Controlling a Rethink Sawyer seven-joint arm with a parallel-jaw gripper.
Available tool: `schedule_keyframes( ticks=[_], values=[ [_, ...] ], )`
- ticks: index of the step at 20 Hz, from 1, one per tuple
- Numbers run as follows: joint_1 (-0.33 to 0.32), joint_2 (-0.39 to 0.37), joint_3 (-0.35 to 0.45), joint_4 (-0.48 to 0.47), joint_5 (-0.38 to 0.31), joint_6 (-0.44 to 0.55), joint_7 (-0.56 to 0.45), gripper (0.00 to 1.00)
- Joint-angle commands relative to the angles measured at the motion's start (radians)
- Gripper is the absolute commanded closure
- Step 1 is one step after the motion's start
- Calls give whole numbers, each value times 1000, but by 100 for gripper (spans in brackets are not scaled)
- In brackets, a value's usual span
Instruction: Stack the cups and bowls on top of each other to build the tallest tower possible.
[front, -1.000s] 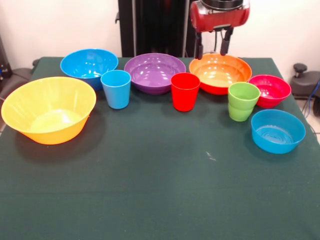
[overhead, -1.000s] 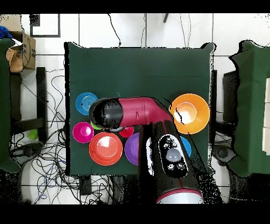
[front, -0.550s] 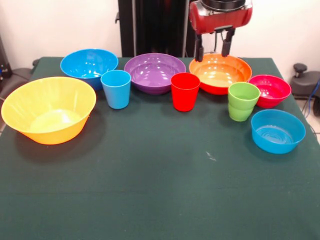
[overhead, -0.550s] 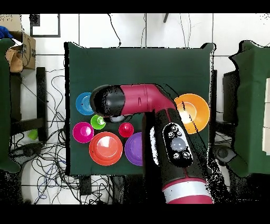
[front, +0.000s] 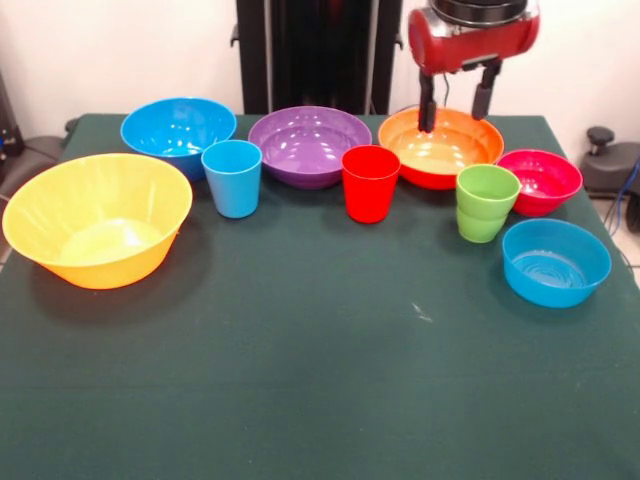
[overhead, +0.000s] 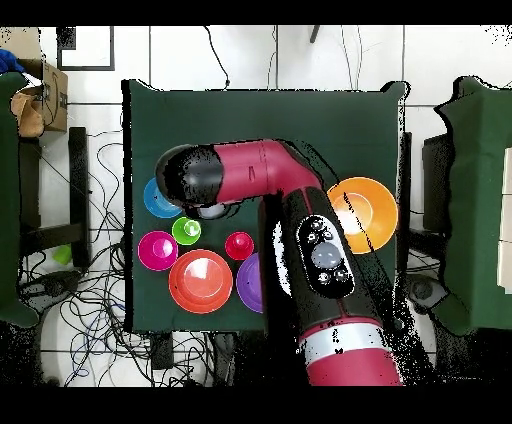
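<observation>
All the ware stands apart on the green table (front: 300, 380), and nothing is nested. From left to right in the front view stand the big yellow-orange bowl (front: 97, 220), large blue bowl (front: 178, 128), light blue cup (front: 232, 178), purple bowl (front: 309, 145), red cup (front: 370, 183), red-orange bowl (front: 440, 150), green cup (front: 486, 203), magenta bowl (front: 541, 180) and small blue bowl (front: 556, 262). My gripper (front: 458, 105) hangs open and empty high above the table, in front of the red and green cups. In the overhead view the arm's head (overhead: 190, 178) hides the gripper and partly covers the small blue bowl (overhead: 153, 200).
A cardboard box (overhead: 40, 95) sits beyond the table's corner in the overhead view, and cables lie on the floor (overhead: 95, 300) beside it. A black column (front: 305, 50) rises behind the table. The arm (overhead: 325, 290) covers part of the purple bowl (overhead: 247, 285).
The gripper has moved to the right in the front view and stayed open and empty. In the overhead view the arm's head has swung up, away from the base. No cup or bowl has moved.
</observation>
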Motion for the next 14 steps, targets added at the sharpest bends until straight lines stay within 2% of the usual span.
schedule_keyframes(
  ticks=[1,3,7,10,14],
  values=[
    [116,146,42,-80,-48,-40,61,0],
    [154,160,26,-86,-26,-64,132,0],
    [227,166,-9,-100,13,-50,237,0],
    [270,175,-30,-97,29,-54,274,0],
    [313,162,-56,-41,35,-111,319,0]
  ],
)
